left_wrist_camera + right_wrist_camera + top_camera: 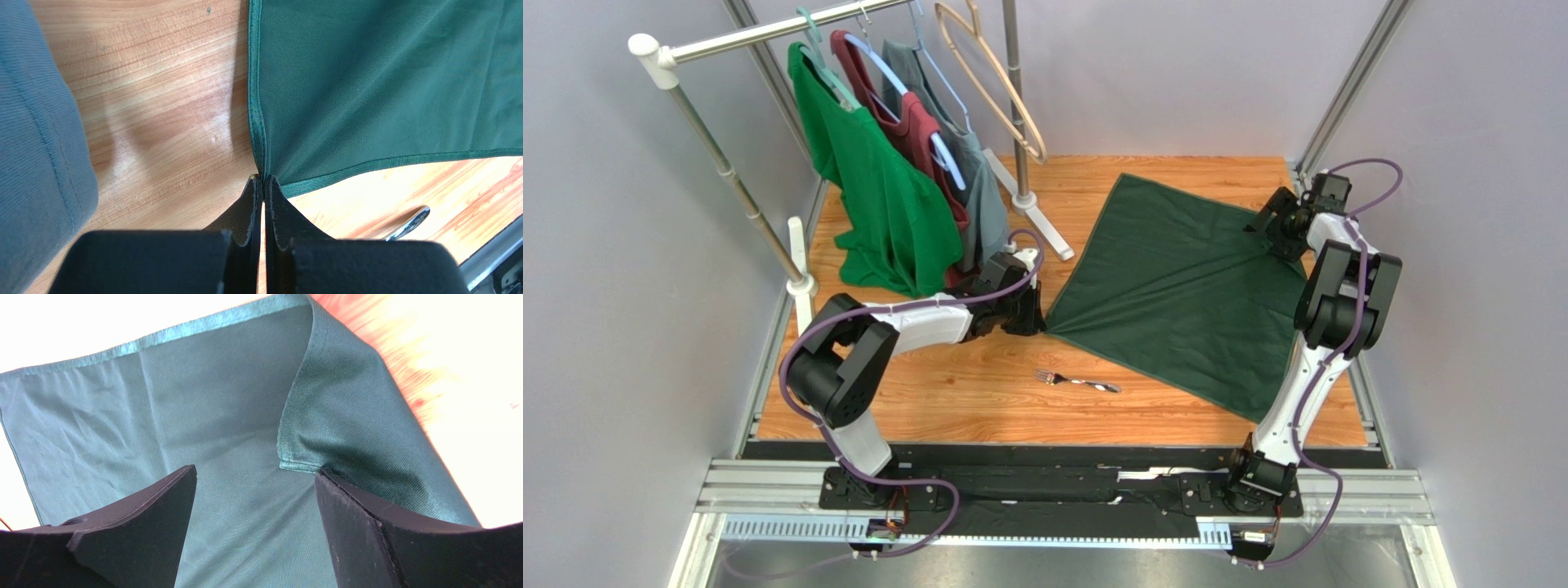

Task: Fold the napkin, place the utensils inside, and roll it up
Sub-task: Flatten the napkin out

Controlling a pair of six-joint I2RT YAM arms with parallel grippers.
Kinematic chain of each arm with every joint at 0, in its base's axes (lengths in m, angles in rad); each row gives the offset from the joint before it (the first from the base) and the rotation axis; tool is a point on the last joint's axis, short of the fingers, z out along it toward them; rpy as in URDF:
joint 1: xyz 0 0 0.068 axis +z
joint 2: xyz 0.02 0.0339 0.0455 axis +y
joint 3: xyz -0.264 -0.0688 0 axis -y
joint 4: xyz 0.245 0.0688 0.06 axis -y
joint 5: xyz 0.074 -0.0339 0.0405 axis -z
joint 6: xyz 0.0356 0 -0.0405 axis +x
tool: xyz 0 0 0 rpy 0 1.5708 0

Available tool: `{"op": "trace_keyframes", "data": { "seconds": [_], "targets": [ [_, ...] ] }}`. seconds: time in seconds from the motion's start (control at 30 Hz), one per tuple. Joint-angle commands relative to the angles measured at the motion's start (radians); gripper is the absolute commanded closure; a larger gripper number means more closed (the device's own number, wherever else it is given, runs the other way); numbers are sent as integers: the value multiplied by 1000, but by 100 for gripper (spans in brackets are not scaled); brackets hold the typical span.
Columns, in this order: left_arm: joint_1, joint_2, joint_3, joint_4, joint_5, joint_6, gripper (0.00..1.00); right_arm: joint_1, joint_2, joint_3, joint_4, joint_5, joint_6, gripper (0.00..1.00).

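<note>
the napkin lies spread on the table, one point toward each arm. the left hand sits at the napkin's left corner, its jaws pinched tight on the hemmed tip; the left wrist view shows the hem running straight into the closed fingertips. the right hand is over the napkin's far right corner with its jaws spread wide and holding nothing; there the corner is turned back onto the cloth, its tip just beside one finger. the fork lies flat on the table just off the napkin's near left edge, apart from it. a grey-green shirt hangs left of the napkin.
</note>
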Motion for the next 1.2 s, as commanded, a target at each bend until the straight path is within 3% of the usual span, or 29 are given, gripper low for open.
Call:
{"op": "trace_keyframes", "data": {
  "seconds": [0.0, 0.53, 0.63, 0.87, 1.0, 1.17],
  "targets": [
    [6, -29, -4, 24, -12, 7, 100, -15, 26, 42, -35, 8, -2, 22],
    [11, -30, -2, 18, -26, 14, 100, -44, 18, 222, -179, 291, -107, 22],
    [11, -32, -1, 23, -24, 14, 100, -44, -14, 208, -197, 173, -101, 22],
    [11, -29, 4, 40, -7, 1, 100, -38, -100, 5, -42, -77, 1, 22],
    [12, -29, 4, 40, -3, 4, 100, -29, -62, 4, -64, -84, -1, 23],
    [14, -32, 5, 37, -7, 7, 100, -29, -39, 13, -84, 31, -4, 24]
  ]
}}
